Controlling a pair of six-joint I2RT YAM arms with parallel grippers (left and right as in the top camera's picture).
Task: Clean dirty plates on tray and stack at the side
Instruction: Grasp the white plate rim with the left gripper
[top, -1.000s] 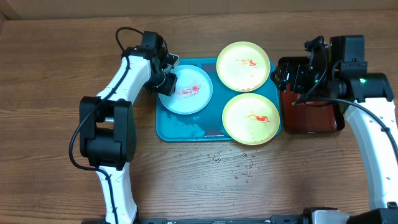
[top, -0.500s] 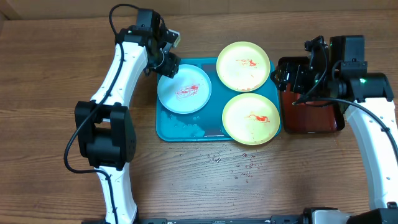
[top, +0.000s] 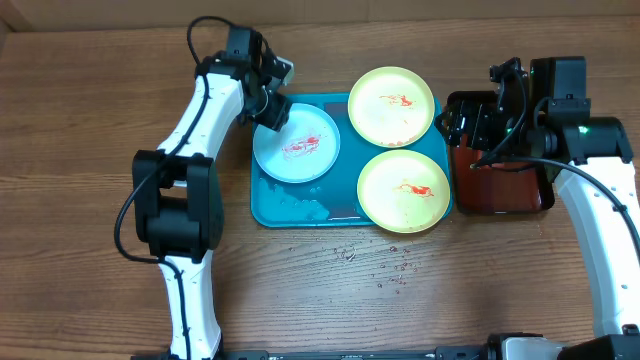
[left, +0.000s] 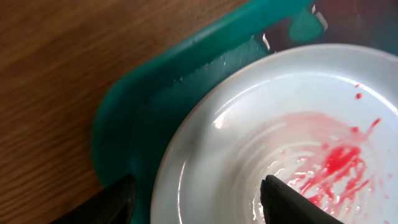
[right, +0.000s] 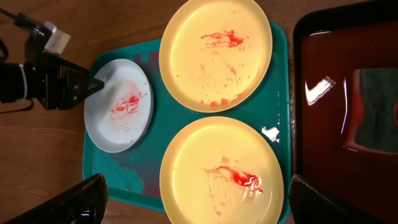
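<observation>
- Left hand (left: 198, 186) is partly open and holds nothing. It straddles the edge of the blue-white plate (top: 297, 147): one finger (left: 115, 199) is over the teal tray (top: 262, 200) outside the rim, the other over the plate's inner slope near the red smear.
- Whether either finger touches the plate cannot be told from the left wrist view.
- Right hand (right: 198, 190) is spread wide and also empty. It hangs over the dark red tray (top: 500, 190), well apart from the plates.
- A grey-green pad (right: 376, 102), possibly a sponge, lies in the dark red tray; it is too dim to name with certainty.
- All three plates lie on the teal tray. The blue-white one is at its left end, the upper yellow-green plate (top: 391, 106) at the far right corner, and the lower yellow-green plate (top: 403, 190) just beside it at the near right.
- Each plate carries red sauce, and nothing is stacked on the worktop (top: 100, 120), so the task looks barely begun.
- The step in hand seems to be taking hold of the blue-white plate by its rim.
- Next, the left hand probably needs to settle lower and pinch the rim before lifting. The plate is shallow and the tray looks wet, so a light pinch may slip.
- Water drops (top: 390, 270) dot the worktop in front of the teal tray.
</observation>
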